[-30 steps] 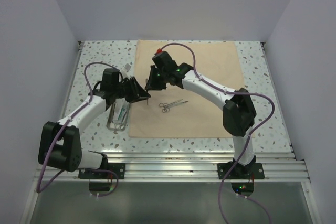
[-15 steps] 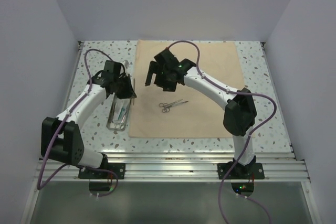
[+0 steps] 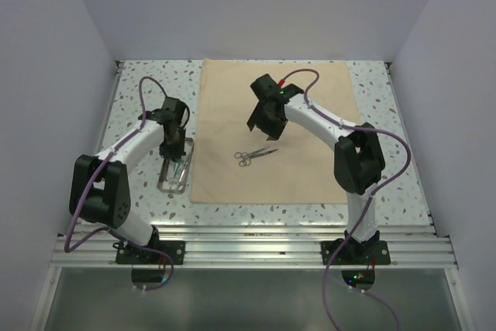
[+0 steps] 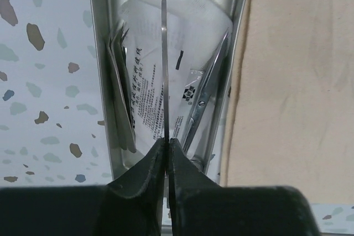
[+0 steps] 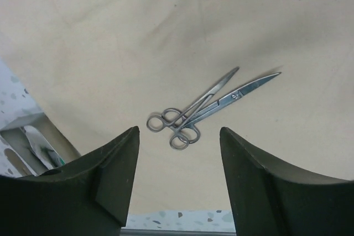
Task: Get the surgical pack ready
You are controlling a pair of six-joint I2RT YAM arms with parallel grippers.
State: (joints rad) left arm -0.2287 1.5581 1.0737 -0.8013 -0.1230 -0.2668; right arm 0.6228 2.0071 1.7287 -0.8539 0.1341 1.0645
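The beige cloth (image 3: 310,106) lies flat on the table. Two silver scissor-like instruments (image 3: 253,156) lie crossed on it, also in the right wrist view (image 5: 206,109). My right gripper (image 3: 266,128) hovers open and empty just behind them (image 5: 178,134). The steel tray (image 3: 164,182) sits off the cloth's left edge. In the left wrist view the tray (image 4: 97,53) holds white printed gauze packets (image 4: 149,64) and another scissor-like instrument (image 4: 209,87). My left gripper (image 3: 172,147) is over the tray, shut (image 4: 166,145) on a thin flat grey item (image 4: 164,64) seen edge-on; I cannot tell what it is.
The speckled tabletop (image 3: 139,91) is walled on the left, right and back. A metal rail (image 3: 248,242) runs along the near edge by the arm bases. The tray's corner shows at the lower left of the right wrist view (image 5: 25,136).
My left gripper swung left from the cloth's edge to over the tray, now shut. My right gripper moved right, away from the cloth's left edge, to above the instruments.
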